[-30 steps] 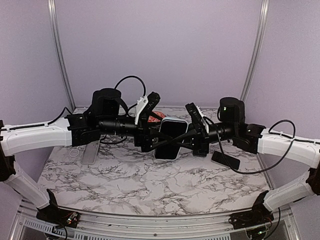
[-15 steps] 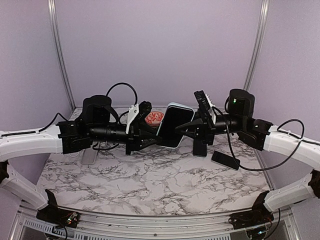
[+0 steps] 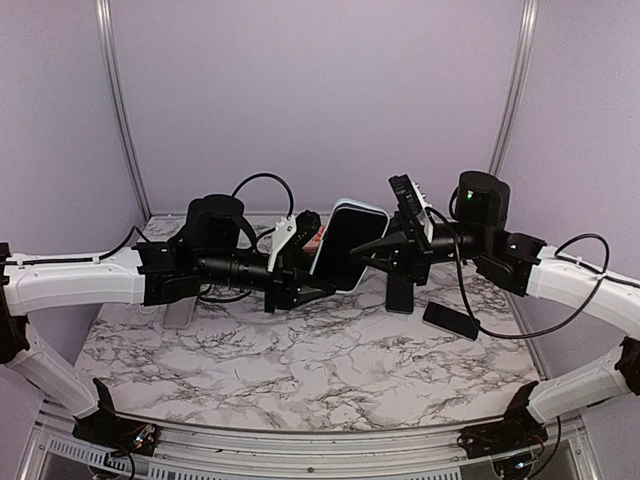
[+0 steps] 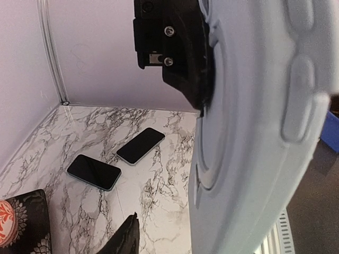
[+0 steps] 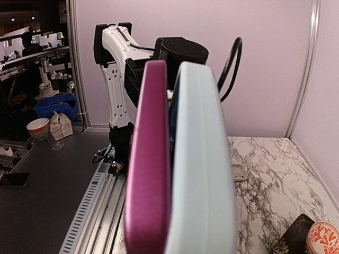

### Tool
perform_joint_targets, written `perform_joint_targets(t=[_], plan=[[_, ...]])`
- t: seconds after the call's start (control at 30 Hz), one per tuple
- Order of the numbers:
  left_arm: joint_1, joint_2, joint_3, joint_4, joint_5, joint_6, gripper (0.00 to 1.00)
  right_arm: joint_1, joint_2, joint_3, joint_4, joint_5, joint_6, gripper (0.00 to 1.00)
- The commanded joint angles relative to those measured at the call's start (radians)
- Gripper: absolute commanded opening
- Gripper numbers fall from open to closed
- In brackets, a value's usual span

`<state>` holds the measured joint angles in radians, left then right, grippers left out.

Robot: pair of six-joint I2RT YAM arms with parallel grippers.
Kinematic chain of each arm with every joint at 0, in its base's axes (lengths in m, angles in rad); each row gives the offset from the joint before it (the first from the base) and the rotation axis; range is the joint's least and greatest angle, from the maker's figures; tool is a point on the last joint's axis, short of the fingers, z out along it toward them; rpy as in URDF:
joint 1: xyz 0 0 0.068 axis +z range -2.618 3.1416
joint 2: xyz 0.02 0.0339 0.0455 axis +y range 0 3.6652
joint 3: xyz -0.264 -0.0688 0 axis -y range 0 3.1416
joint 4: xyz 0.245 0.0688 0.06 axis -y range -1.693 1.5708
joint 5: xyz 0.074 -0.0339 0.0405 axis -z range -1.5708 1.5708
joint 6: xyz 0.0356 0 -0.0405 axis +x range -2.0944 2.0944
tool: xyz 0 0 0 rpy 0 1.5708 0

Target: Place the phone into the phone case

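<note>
Where phone [image 5: 151,169] edges against phone case [image 5: 200,169], seemingly unseated, high above table [image 3: 300,370].

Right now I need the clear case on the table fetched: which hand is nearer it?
Left. The left hand hovers above the table, right of the clear case; the right hand is farther right, beyond the held phone.

From high behind the near edge we overlook the whole table [image 3: 300,370]. Our wrist cameras face each other, both close against the pale case [image 4: 254,132].
</note>
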<state>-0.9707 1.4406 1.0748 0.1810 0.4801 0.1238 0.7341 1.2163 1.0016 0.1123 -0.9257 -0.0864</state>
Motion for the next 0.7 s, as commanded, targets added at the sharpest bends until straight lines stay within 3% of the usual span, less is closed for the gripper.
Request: perform_joint_targets(t=[0.0, 0.07, 0.33, 0.37, 0.4, 0.43, 0.47, 0.53, 0.6, 0.67], plan=[[-0.006, 0.027, 0.072, 0.018, 0.013, -0.016, 0.2, 0.005, 0.016, 0.077, 0.052, -0.058, -0.015, 0.0], [-0.006, 0.023, 0.075, 0.026, 0.01, -0.023, 0.0, 0.005, 0.018, 0.077, 0.05, -0.061, -0.02, 0.0], [-0.008, -0.02, 0.012, 0.119, -0.02, -0.042, 0.0, 0.004, 0.02, 0.087, -0.02, -0.057, -0.071, 0.0], [-0.008, -0.022, 0.011, 0.122, -0.021, -0.042, 0.03, 0.004, 0.02, 0.087, -0.022, -0.058, -0.074, 0.0], [-0.008, -0.022, 0.013, 0.123, -0.017, -0.041, 0.38, 0.004, 0.02, 0.088, -0.026, -0.06, -0.08, 0.0], [-0.008, -0.023, 0.014, 0.124, -0.015, -0.04, 0.6, 0.004, 0.021, 0.091, -0.039, -0.058, -0.09, 0.0], [-0.008, -0.03, 0.015, 0.124, -0.017, -0.037, 0.69, 0.005, 0.022, 0.097, -0.053, -0.057, -0.103, 0.0], [-0.007, -0.046, 0.013, 0.128, -0.031, -0.029, 0.74, 0.004, 0.023, 0.106, -0.084, -0.052, -0.128, 0.0], [-0.008, -0.062, 0.01, 0.133, -0.037, -0.02, 0.72, 0.003, 0.02, 0.109, -0.09, -0.058, -0.129, 0.0], [-0.007, -0.058, 0.015, 0.136, -0.03, -0.024, 0.49, 0.003, 0.018, 0.111, -0.082, -0.066, -0.122, 0.0]])
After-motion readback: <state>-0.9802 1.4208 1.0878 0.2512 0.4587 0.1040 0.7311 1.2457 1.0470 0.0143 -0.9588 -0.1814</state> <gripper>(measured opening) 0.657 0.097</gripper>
